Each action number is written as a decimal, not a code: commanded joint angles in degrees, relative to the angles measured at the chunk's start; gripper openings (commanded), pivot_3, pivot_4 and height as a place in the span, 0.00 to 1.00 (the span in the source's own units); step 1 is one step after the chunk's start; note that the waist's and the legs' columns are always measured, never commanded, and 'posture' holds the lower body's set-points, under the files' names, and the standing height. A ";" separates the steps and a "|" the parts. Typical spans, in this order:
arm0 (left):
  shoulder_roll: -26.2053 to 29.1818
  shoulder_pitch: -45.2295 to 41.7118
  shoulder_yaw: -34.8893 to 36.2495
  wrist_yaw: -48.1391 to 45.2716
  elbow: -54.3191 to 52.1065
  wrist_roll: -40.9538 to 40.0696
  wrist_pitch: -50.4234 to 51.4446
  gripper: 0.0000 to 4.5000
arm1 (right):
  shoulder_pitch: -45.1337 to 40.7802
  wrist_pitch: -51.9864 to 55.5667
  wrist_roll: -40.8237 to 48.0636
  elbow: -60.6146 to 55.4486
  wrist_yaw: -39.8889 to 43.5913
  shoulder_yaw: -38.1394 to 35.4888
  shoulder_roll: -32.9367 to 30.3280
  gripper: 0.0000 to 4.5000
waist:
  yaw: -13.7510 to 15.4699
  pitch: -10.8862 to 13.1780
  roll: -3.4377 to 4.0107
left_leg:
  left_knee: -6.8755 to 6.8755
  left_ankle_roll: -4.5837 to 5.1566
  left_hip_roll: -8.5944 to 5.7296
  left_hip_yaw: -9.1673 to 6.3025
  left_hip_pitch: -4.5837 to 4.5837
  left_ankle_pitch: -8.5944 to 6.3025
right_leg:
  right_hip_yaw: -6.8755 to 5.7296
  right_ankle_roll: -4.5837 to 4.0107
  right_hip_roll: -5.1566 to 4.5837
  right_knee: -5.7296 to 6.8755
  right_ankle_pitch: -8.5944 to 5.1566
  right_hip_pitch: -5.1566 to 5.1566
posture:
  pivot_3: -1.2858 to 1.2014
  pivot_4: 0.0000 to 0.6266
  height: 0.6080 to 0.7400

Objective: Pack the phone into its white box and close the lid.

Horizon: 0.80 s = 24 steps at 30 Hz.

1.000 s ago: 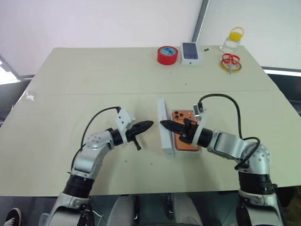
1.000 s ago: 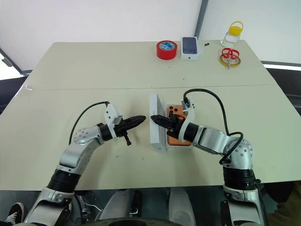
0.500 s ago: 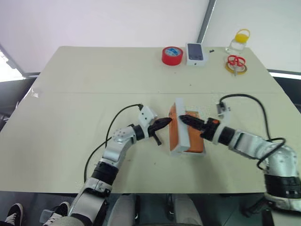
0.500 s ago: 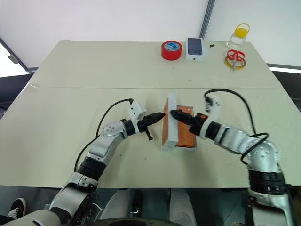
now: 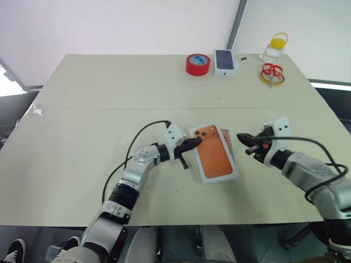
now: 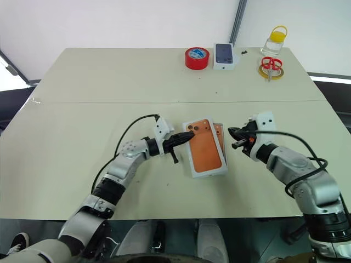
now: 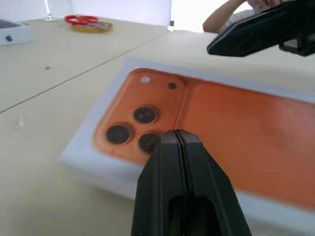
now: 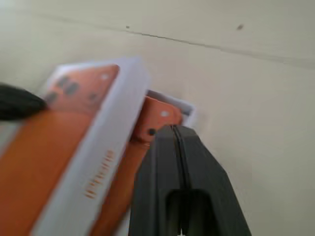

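While my left tool was pinched fully shut with nothing in it, its tip sat at the far-left corner of the lid, right by the printed camera cluster. My right tool was also shut and empty, hovering just to the right of the lid and apart from it.

The lid lay top side up over the white box, skewed and not seated. Its long axis ran from the far-left to the near-right of the tabletop, and its top bore an orange picture of a phone back with three lenses inside a white border.

Beneath its right edge, the phone showed as an orange strip with a rounded corner, lying inside the white box, whose thin white wall peeked out at the far-right corner.
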 commanded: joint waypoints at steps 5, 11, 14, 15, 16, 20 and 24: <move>4.58 1.97 -0.65 -0.54 -4.74 2.32 3.06 0.00 | 1.70 -9.52 -14.79 -2.67 4.24 4.39 0.21 0.01 | 0.17 0.01 -0.02 | 0.00 0.00 -0.06 -0.01 0.00 0.00 | 0.00 -0.02 -0.07 -0.04 0.00 0.01 | 0.52 0.24 1.00; 1.67 1.38 -2.14 0.86 -0.71 4.65 0.91 0.00 | 2.19 -10.42 -18.20 -3.82 6.71 4.15 1.73 0.01 | 0.18 0.01 -0.01 | 0.02 -0.01 -0.18 0.00 0.00 0.00 | 0.00 -0.04 -0.21 -0.02 0.01 0.03 | 0.52 0.24 1.00; -0.30 0.06 -1.17 1.65 1.19 4.35 0.69 0.00 | 2.17 -10.19 -19.57 -4.29 7.24 3.56 1.68 0.01 | 0.29 0.01 -0.01 | 0.03 0.00 -0.21 -0.02 0.02 0.00 | -0.01 -0.04 -0.23 -0.02 0.01 0.07 | 0.52 0.24 1.00; -0.85 -0.41 -1.04 1.94 1.85 4.49 0.17 0.00 | 2.15 -10.03 -20.09 -4.47 7.37 3.48 1.69 0.01 | 0.31 0.00 -0.01 | 0.03 -0.01 -0.22 -0.03 0.03 0.00 | -0.01 -0.04 -0.24 -0.01 0.01 0.08 | 0.52 0.24 1.00; -1.41 -0.99 -1.19 2.30 2.76 4.91 -0.57 0.00 | 2.26 -9.91 -20.66 -4.65 7.31 3.45 1.79 0.01 | 0.32 0.01 -0.01 | 0.03 0.00 -0.22 -0.03 0.03 0.00 | -0.02 -0.04 -0.24 -0.01 0.01 0.08 | 0.52 0.24 1.00; -3.93 -3.55 -1.16 3.43 6.99 5.46 -2.69 0.00 | 2.77 -9.46 -22.14 -4.87 7.39 3.25 2.62 0.01 | 0.36 0.00 -0.02 | 0.04 -0.01 -0.25 -0.04 0.03 0.00 | -0.02 -0.03 -0.24 -0.01 0.01 0.09 | 0.52 0.24 1.00; -5.75 -5.50 -0.90 3.55 9.68 5.57 -3.64 0.00 | 2.77 -9.17 -23.67 -4.10 7.56 2.37 3.02 0.01 | 0.30 0.00 -0.02 | 0.04 -0.01 -0.27 -0.04 0.04 0.00 | -0.02 -0.02 -0.24 0.00 0.02 0.10 | 0.52 0.24 1.00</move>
